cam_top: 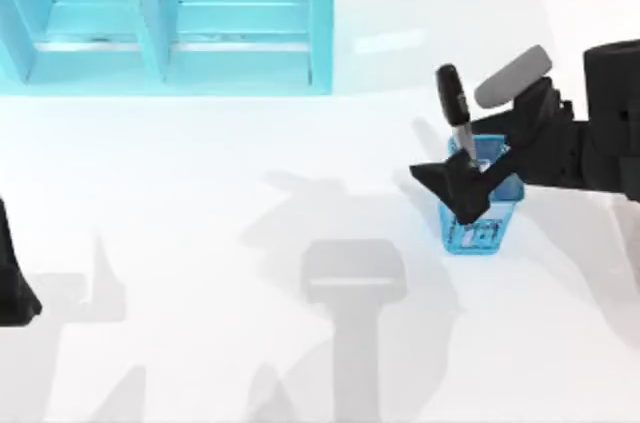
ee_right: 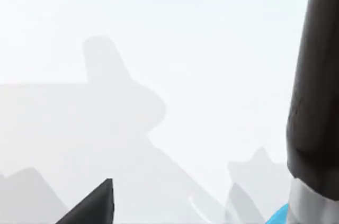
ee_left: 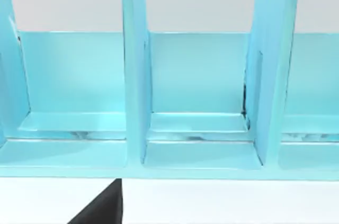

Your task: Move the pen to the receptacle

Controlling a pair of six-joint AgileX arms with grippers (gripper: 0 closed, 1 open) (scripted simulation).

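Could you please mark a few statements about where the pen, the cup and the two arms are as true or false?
1. The pen lies flat on the table. False: it stands tilted over the cup, black cap up, in the right gripper.
2. The cup is on the table's right half. True.
3. The left gripper holds the pen. False: the left arm is parked at the table's left edge.
4. A blue shelf stands at the table's far left. True.
5. The shelf has upright dividers, as the left wrist view shows. True.
6. The cup lies tipped on its side. False: it stands upright, mouth up.
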